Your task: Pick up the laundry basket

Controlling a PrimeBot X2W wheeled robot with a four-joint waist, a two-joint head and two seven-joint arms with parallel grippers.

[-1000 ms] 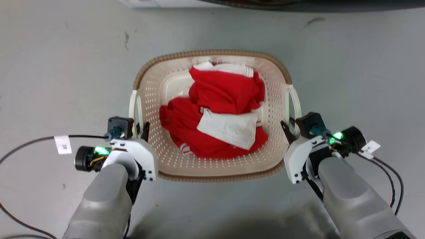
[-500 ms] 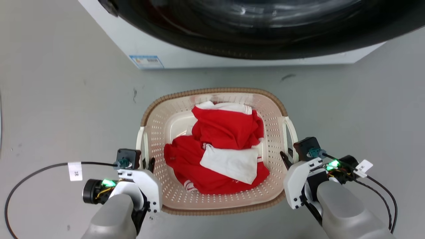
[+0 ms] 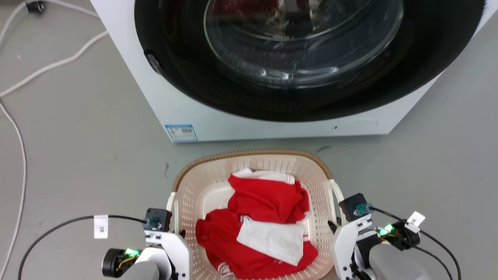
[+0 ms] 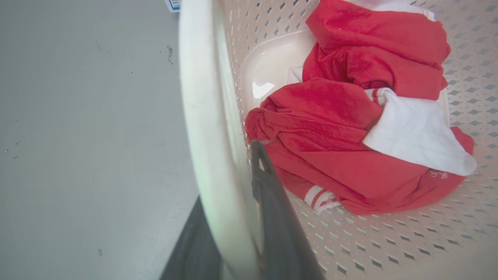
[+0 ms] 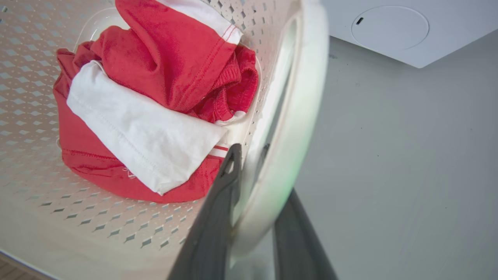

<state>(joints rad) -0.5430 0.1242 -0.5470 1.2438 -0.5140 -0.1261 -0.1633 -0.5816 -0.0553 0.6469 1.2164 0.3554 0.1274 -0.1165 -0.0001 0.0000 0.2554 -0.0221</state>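
The laundry basket (image 3: pixel 253 154) is cream with perforated walls and a brown rim, low in the head view in front of the washer. Red and white clothes (image 3: pixel 268 217) lie in it. My left gripper (image 3: pixel 178 234) is shut on the basket's white left handle (image 4: pixel 202 116), one dark finger (image 4: pixel 268 186) inside the wall and the other under the handle. At the other side, my right gripper (image 3: pixel 333 226) is shut on the white right handle (image 5: pixel 307 97), with a finger (image 5: pixel 221 186) inside the basket wall.
A white front-loading washer (image 3: pixel 186 112) with a dark round glass door stands just beyond the basket. White cables (image 3: pixel 23 77) run over the grey floor at the far left. Black wrist cables loop out beside each arm.
The head camera has tilted up: the washer has come into view and the basket sits lower and smaller in the picture. Both grippers keep their hold on the handles.
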